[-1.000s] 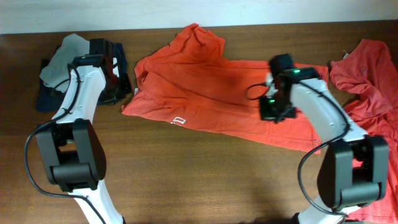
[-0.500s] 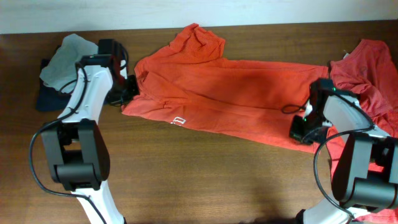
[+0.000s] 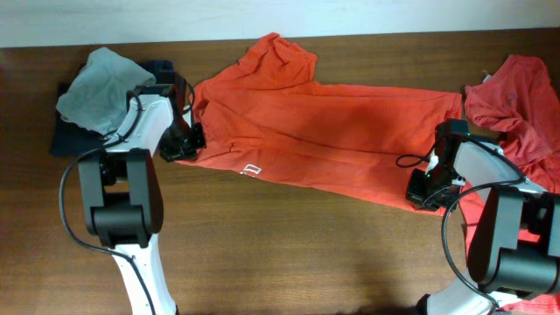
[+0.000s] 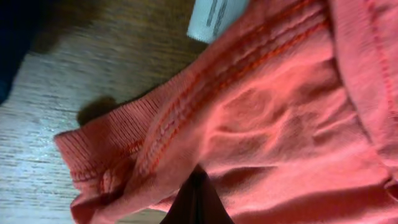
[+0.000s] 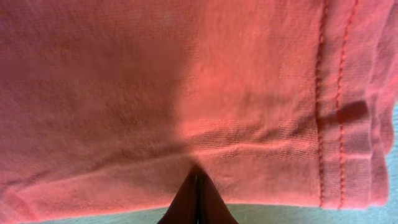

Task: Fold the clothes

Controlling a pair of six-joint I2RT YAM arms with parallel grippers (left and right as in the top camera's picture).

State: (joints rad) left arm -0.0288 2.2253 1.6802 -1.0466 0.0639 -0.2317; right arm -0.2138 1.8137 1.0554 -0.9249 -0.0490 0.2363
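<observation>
My left pincer is pressed together with nothing in it, its tips just touching the shirt, near the ribbed corner below the white tag. My right pincer is likewise closed and empty, resting on the shirt, with puckers running out from the tips, near the double-stitched hem. Between the two, the shirt lies stretched across the table, crumpled at its far edge. A second shirt is heaped just beside it on the right. The cloth looks light, soft and limp. I expect it to sag and slip out of a shallow bite, so hems and seams, where the layers are thick, seem the best hold.
</observation>
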